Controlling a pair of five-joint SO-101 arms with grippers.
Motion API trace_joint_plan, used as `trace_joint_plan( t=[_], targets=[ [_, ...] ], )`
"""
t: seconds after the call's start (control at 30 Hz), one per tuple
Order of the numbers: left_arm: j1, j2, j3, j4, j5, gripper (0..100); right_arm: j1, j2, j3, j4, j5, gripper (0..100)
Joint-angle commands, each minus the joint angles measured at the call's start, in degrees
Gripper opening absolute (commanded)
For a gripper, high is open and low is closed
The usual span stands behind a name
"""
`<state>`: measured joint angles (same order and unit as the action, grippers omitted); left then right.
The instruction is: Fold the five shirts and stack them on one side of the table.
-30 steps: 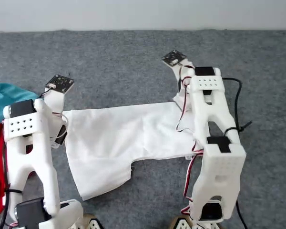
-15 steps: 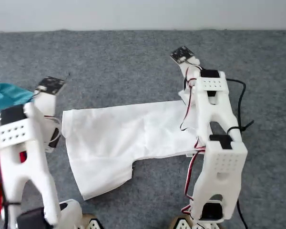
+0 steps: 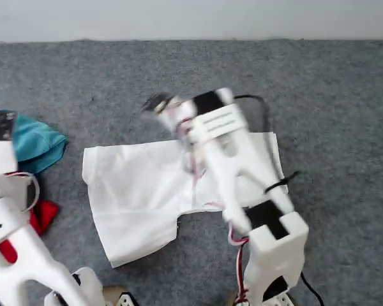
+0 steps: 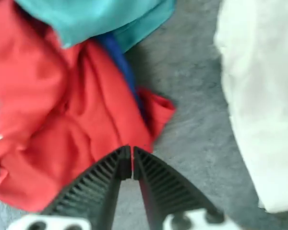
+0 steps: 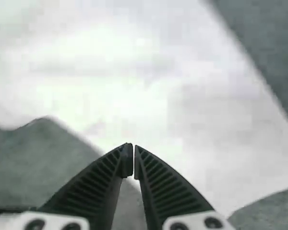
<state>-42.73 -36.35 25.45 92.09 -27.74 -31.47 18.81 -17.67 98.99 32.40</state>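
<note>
A white shirt (image 3: 140,191) lies folded in half lengthwise in the middle of the grey table, one sleeve toward the front. The right arm (image 3: 223,140) stretches across it from the front. My right gripper (image 5: 133,160) is shut and hangs empty over the white shirt (image 5: 134,72). At the left edge lies a pile with a teal shirt (image 3: 38,143) and a red shirt (image 3: 43,215). My left gripper (image 4: 132,160) is shut and empty just above the red shirt (image 4: 53,110), with the teal shirt (image 4: 96,19) beyond it and a blue strip (image 4: 122,67) between them.
The left arm (image 3: 6,210) stands at the front left corner beside the pile. Bare grey table (image 3: 332,95) runs along the back and the right side. A light wall borders the far edge.
The right arm swung left from the shirt's right end to over its middle. The left arm drew back to the left, over the coloured pile. The white shirt stayed put.
</note>
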Motion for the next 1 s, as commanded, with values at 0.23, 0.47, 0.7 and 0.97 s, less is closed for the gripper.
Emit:
trace_joint_plan(
  t=[0.23, 0.47, 0.7, 0.97],
  targets=[
    [-7.1, -1.3, 6.4, -5.1, 0.3, 1, -23.0, 4.2, -2.0, 1.8, -2.5, 21.7],
    [-7.1, -1.3, 6.8, -5.1, 0.3, 1, -33.3, 6.3, -1.9, -0.6, -2.5, 24.2],
    [-7.1, -1.3, 6.8, -5.1, 0.3, 1, -35.3, -0.9, 9.0, -7.1, -4.6, 24.2],
    [-7.1, -1.3, 6.9, -5.1, 0.3, 1, -39.2, -15.0, 32.1, -25.8, -4.5, 24.3]
  ],
)
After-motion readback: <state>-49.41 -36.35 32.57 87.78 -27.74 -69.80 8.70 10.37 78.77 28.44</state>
